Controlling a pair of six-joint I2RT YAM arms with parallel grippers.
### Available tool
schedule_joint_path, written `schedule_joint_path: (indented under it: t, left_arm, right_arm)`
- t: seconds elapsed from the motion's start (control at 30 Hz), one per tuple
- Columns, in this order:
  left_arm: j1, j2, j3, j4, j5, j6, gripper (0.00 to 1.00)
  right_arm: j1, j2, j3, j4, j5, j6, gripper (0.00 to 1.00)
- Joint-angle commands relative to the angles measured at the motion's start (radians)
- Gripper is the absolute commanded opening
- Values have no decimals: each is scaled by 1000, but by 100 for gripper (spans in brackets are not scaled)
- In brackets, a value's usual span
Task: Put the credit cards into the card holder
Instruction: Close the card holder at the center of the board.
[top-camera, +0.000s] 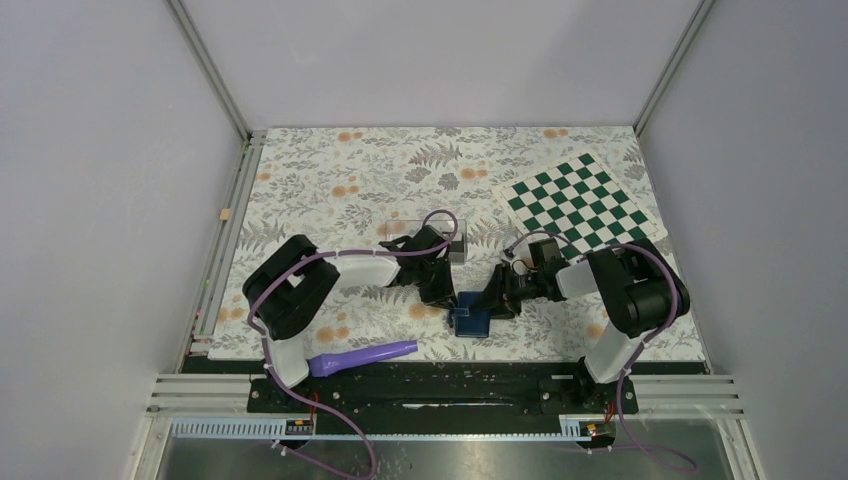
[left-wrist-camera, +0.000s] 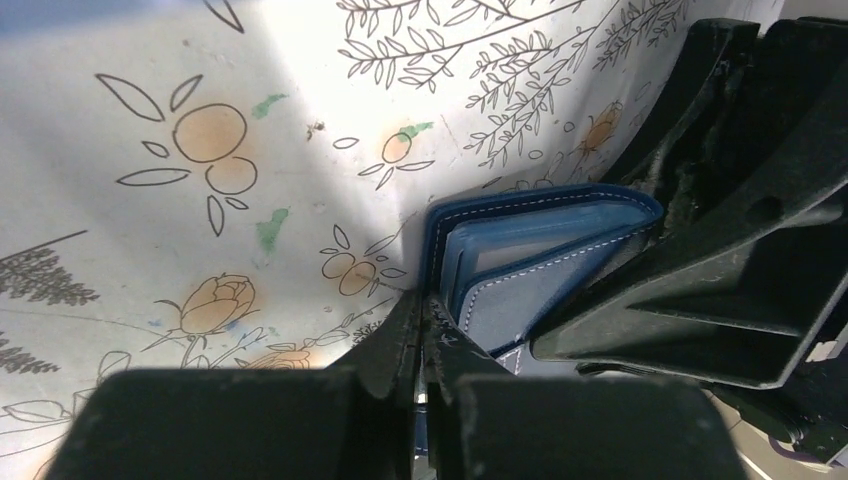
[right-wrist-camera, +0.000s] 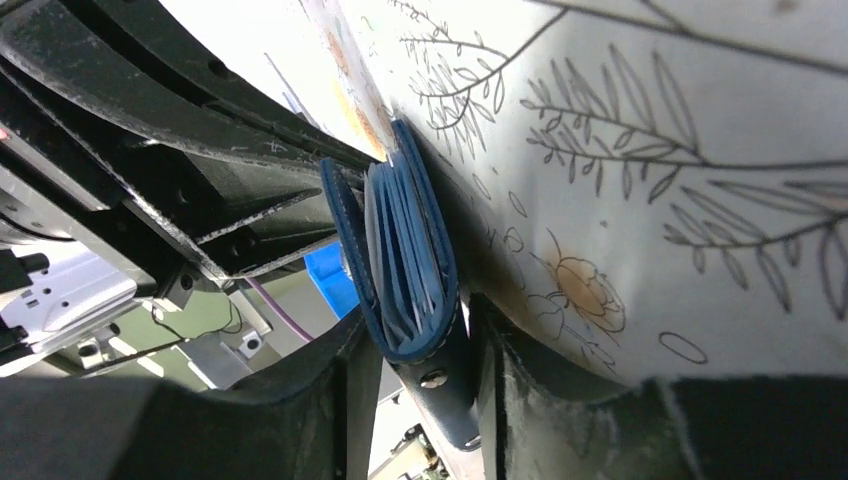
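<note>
The navy card holder (top-camera: 470, 321) lies nearly flat on the flowered mat between both grippers. Its lighter blue pockets (left-wrist-camera: 530, 250) are fanned open. My left gripper (left-wrist-camera: 425, 308) is shut, pinching the holder's outer cover (left-wrist-camera: 437, 240) by its edge; from above, the left gripper (top-camera: 446, 296) sits just left of the holder. My right gripper (right-wrist-camera: 420, 345) straddles the holder's (right-wrist-camera: 405, 250) lower end, one finger on each side with a little room left. The snap tab (right-wrist-camera: 445, 390) hangs down between them. From above, the right gripper (top-camera: 494, 303) is at the holder's right. No credit cards show in any view.
A clear plastic box (top-camera: 452, 240) stands behind the left arm, partly hidden by it. A purple tool (top-camera: 365, 357) lies near the mat's front edge by the left base. A green-and-white checkered board (top-camera: 580, 200) lies at the back right.
</note>
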Motion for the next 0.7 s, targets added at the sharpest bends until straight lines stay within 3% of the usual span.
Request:
schedule_joint_path:
  t: [0.0, 0.1, 0.17, 0.3, 0.4, 0.67]
  left_arm:
    - [-10, 8, -33, 43, 11, -15, 1]
    - [-11, -20, -36, 44, 4, -9, 2]
    - [-11, -44, -31, 22, -15, -2, 6]
    - [-11, -107, -5, -86, -86, 32, 18]
    - [-10, -168, 14, -178, -169, 62, 27]
    - [-9, -298, 23, -320, -280, 106, 36]
  right_arm:
    - [1, -29, -51, 282, -22, 177, 38]
    - [1, -55, -36, 189, -8, 125, 21]
    - [1, -102, -10, 41, 27, 42, 14]
    - [2, -273, 83, -439, 208, -186, 12]
    - [3, -374, 171, -687, 355, -274, 12]
    - [30, -441, 387, -1059, 715, -364, 11]
